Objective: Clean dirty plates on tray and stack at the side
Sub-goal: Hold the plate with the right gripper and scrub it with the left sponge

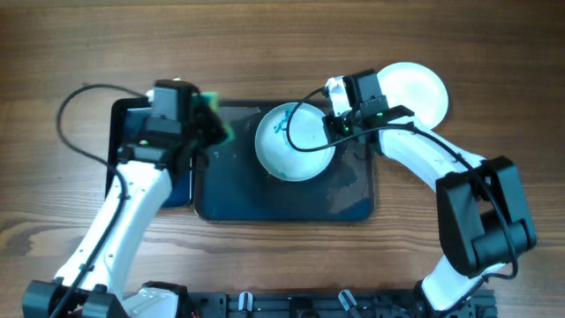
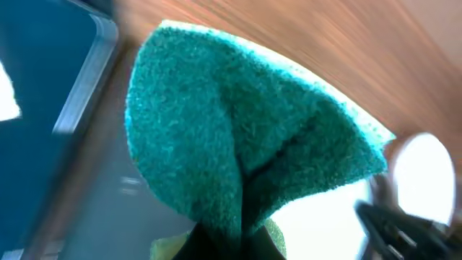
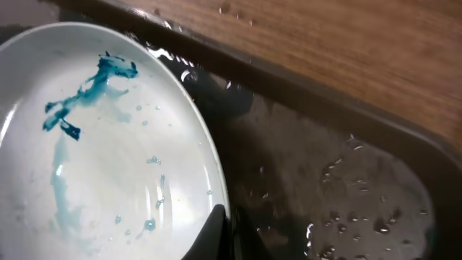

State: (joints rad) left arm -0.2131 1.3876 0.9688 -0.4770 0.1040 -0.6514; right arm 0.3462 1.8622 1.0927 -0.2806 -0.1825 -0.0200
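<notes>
Pinching the right rim of the stained plate (image 1: 290, 146) with the right gripper (image 1: 338, 126), centre frame, above the wet tray (image 1: 265, 205). Squeezing a folded green sponge (image 2: 238, 130) tight in the left gripper (image 1: 212, 124) at the tray's upper-left edge. Spotting another white plate (image 1: 419, 88) on the wood, upper right.

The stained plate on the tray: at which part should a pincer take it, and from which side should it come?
Take the stained plate at its thin, upturned right rim, coming from the right, one finger above and one below; the flat middle offers no hold. The right pincer pinches there, while the left pincer holds the sponge at its left.
</notes>
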